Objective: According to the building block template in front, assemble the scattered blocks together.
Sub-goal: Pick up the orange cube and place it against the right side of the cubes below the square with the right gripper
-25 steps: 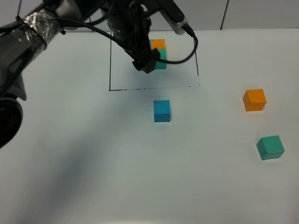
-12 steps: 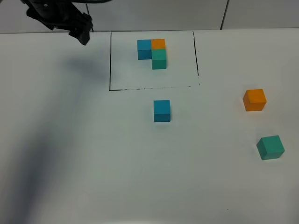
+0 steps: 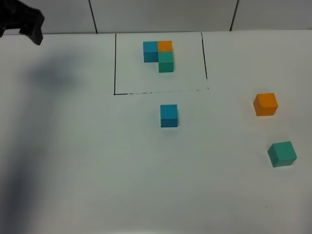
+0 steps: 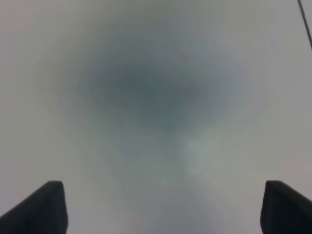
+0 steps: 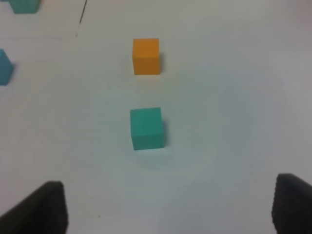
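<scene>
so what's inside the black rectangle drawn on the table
Three touching cubes forming an L: a blue cube, an orange cube beside it, a teal-green cube in front of the orange. Nothing covers the rectangle; only the cubes' touching faces are hidden.

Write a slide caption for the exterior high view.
Black-framed building block template at the back; blue block, orange block and teal-green block lie apart on the white table.

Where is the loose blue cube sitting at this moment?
Exterior high view: the loose blue cube sits near centre, just outside the near line of the black rectangle, the loose orange cube far to its right.
</scene>
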